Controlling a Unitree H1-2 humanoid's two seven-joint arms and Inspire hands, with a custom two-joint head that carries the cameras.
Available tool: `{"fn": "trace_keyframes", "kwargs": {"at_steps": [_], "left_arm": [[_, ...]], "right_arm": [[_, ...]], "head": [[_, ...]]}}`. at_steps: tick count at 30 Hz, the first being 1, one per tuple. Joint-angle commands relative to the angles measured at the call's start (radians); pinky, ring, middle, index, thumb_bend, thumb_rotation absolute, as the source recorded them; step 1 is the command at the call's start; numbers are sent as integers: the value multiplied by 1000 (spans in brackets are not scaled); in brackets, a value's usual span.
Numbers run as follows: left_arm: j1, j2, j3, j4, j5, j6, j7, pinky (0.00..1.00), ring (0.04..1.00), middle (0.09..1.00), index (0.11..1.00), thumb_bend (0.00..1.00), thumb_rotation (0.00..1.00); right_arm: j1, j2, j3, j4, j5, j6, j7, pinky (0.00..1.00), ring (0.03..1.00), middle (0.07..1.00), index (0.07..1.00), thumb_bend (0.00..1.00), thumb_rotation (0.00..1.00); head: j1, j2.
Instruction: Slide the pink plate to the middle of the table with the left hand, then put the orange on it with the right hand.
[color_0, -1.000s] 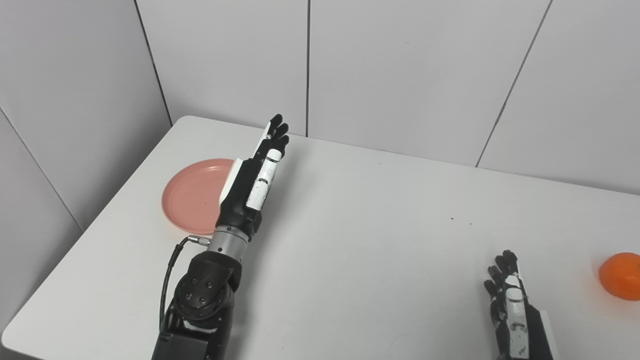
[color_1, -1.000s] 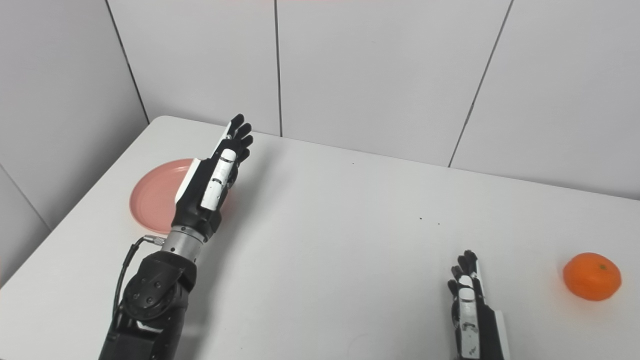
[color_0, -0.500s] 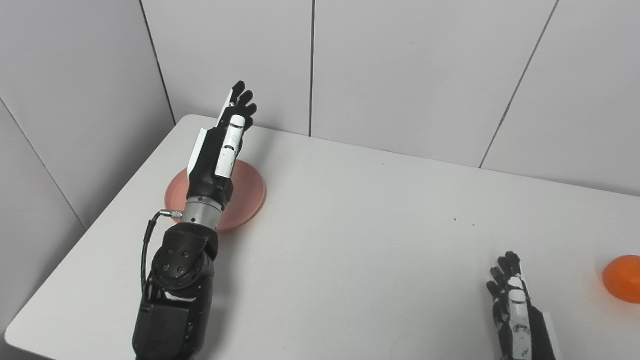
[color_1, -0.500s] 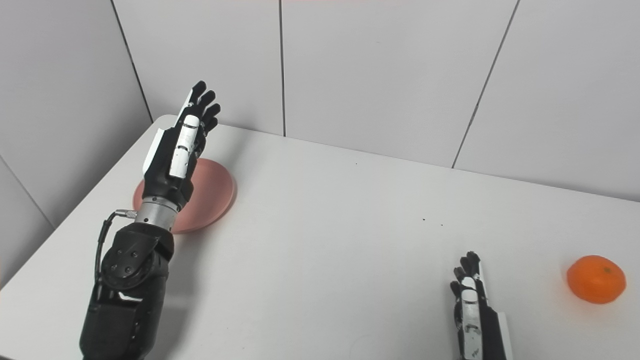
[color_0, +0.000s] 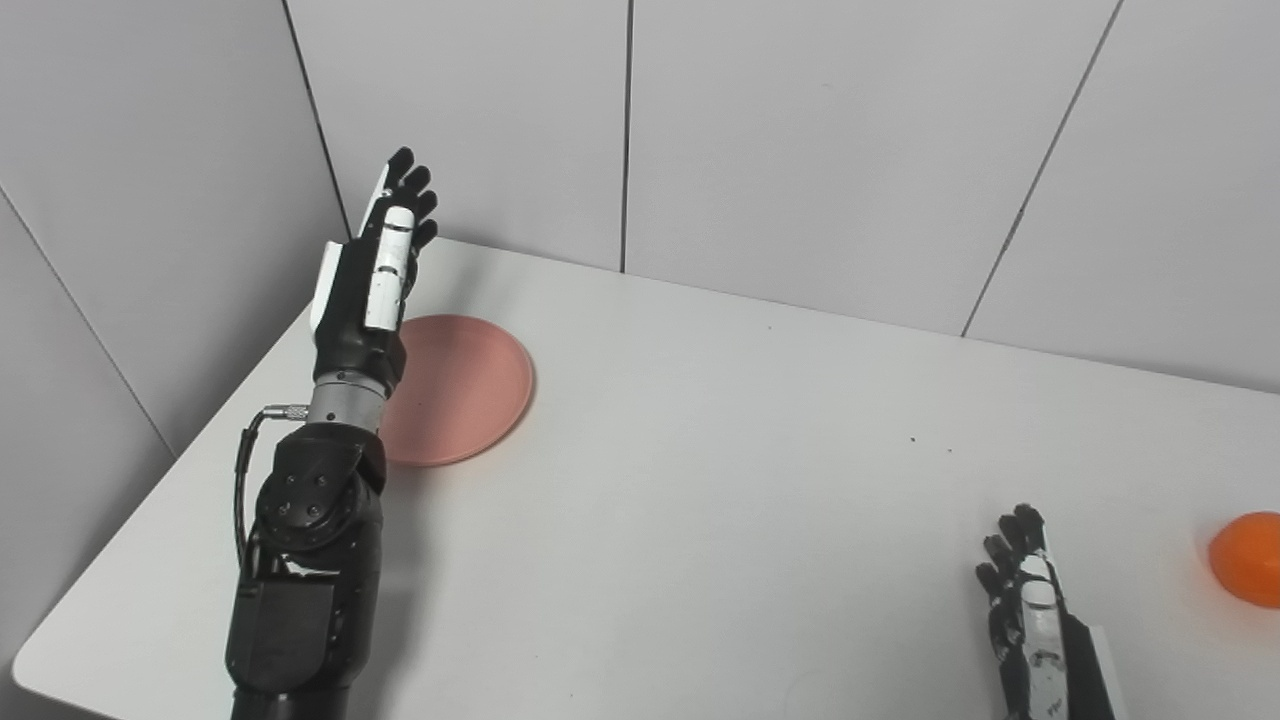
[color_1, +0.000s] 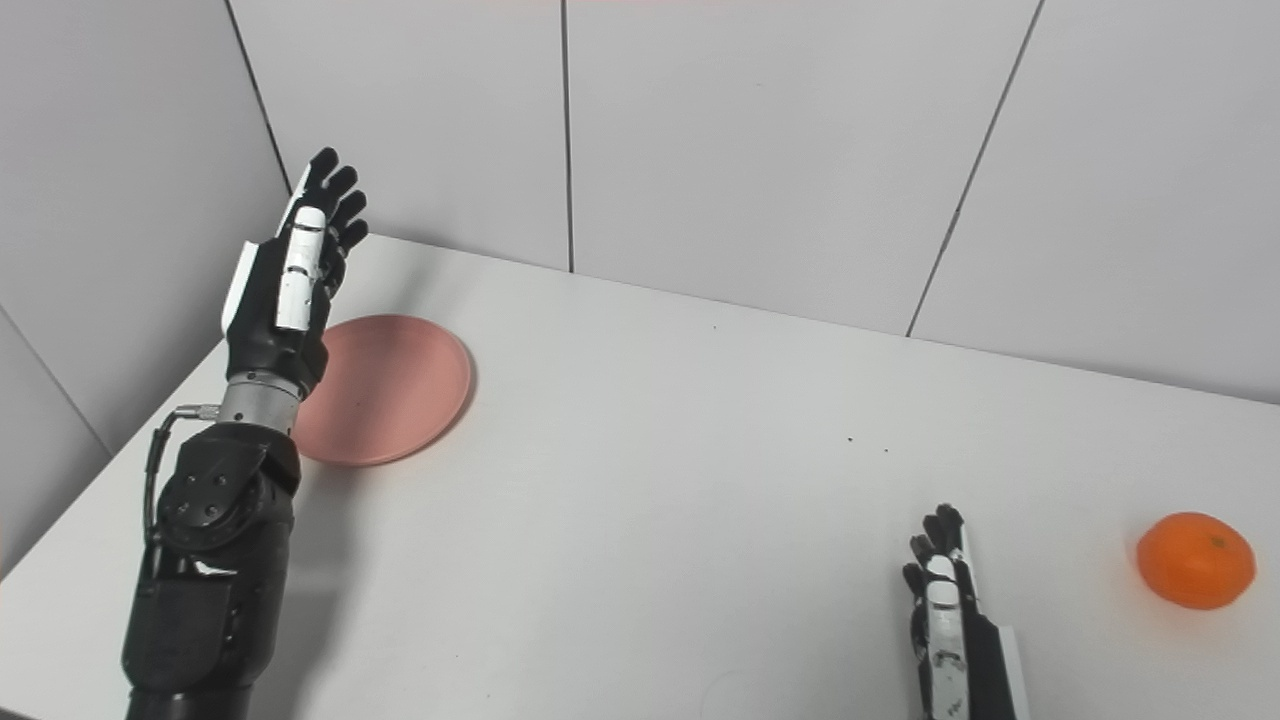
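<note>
A white table (color_0: 700, 520) fills most of the frame, running from the lower left corner up to a pale panelled wall (color_0: 800, 140) that spans the top and the left side.

The robot's left arm (color_0: 300, 560), black with a cable looping at its wrist, rises from the bottom edge at the left of the frame. Its left hand (color_0: 370, 270) is raised at the upper left, above the table's left edge, fingers extended and apart, holding nothing. The hand overlaps the left rim of the plate in both views; whether it touches the plate cannot be told.

The pink plate (color_0: 465, 385) lies flat on the table in the left part of the frame, just right of the left wrist and well short of the table's middle. Nothing rests on it.

The orange (color_1: 1195, 560) sits on the table at the far right of the frame, low down, cut off by the picture's edge in the left eye view and whole in the right eye view. It is well apart from the plate.

The right hand (color_1: 945, 610) enters at the bottom right of the frame, low over the table, fingers stretched forward and holding nothing. It is near the orange, to that fruit's left, with bare table between them.

A few small dark specks (color_0: 930, 443) mark the tabletop right of centre.
</note>
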Motion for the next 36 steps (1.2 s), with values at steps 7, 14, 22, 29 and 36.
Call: {"fn": "trace_keyframes", "kwargs": {"at_steps": [7, 14, 22, 29, 36], "left_arm": [[-34, 50, 29, -1, -24, -36, 11, 963, 961, 969, 956, 394, 1000], [-34, 75, 61, 25, -77, -42, -1, 978, 976, 981, 962, 411, 1000], [-37, 90, 83, 76, -101, -66, 8, 966, 964, 971, 951, 412, 1000], [-32, 98, 104, 83, -94, -49, 29, 943, 946, 948, 937, 426, 1000], [-24, 101, 126, 91, -106, -36, 44, 942, 946, 945, 933, 399, 1000]], "right_arm": [[-3, -2, 0, -23, 0, -42, 12, 1000, 1000, 1000, 1000, 148, 1000], [-2, 1, -1, -29, 1, -35, 8, 1000, 1000, 1000, 1000, 132, 1000], [-3, -7, -3, -23, 8, -44, 15, 1000, 1000, 1000, 1000, 138, 1000], [-2, -6, -1, -31, 2, -34, 10, 1000, 1000, 1000, 1000, 150, 1000], [-4, -4, -6, -34, 8, -27, 9, 1000, 1000, 1000, 1000, 144, 1000]], "head": [[-3, -2], [1, 2], [1, 3], [0, 3], [2, 3]]}}
